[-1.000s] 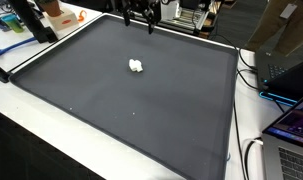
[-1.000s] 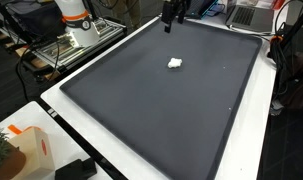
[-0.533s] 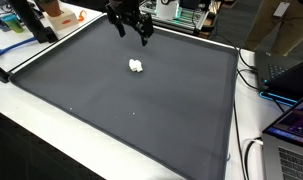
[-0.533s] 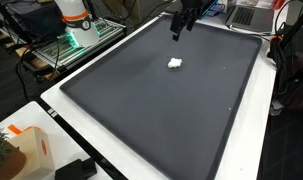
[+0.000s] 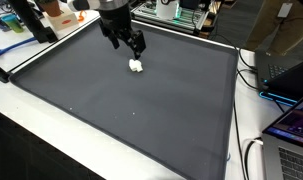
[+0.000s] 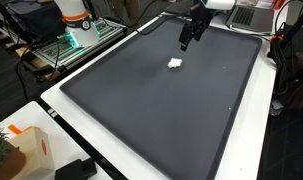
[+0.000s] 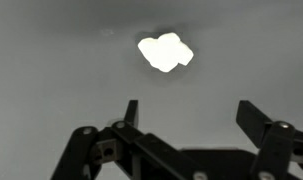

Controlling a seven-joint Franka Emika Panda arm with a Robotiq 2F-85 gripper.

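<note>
1. The pincer (image 5: 135,48) has come away from the far edge of the bench (image 5: 16,95) and down over the dark mat (image 5: 141,115). In both exterior views it now hangs just beyond a small white lump (image 5: 137,66), much nearer to it than a second ago.
2. Its jaws are spread wide apart with nothing between them, as they were a second ago.
3. The white lump lies on the mat's far half, roughly midway across. It has not moved, and the pincer does not touch it.
4. Judging from this, part of the gap to the lump has been closed, but there is no contact and no grip.
5. Only the wrist view looks along the pincer (image 7: 191,115). Two dark fingers (image 7: 131,112) rise from the bottom edge, and the white lump (image 7: 165,52) glows ahead of them, a little toward the left finger. Height above the mat cannot be read there.
6. Only the exterior views show the gap. In an exterior view the pincer (image 6: 183,43) hangs tilted above and just beyond the white lump (image 6: 175,63).
7. The exterior views also show the surroundings: a laptop (image 5: 291,135) at the near right and a cardboard box (image 6: 31,152) at the near left.
</note>
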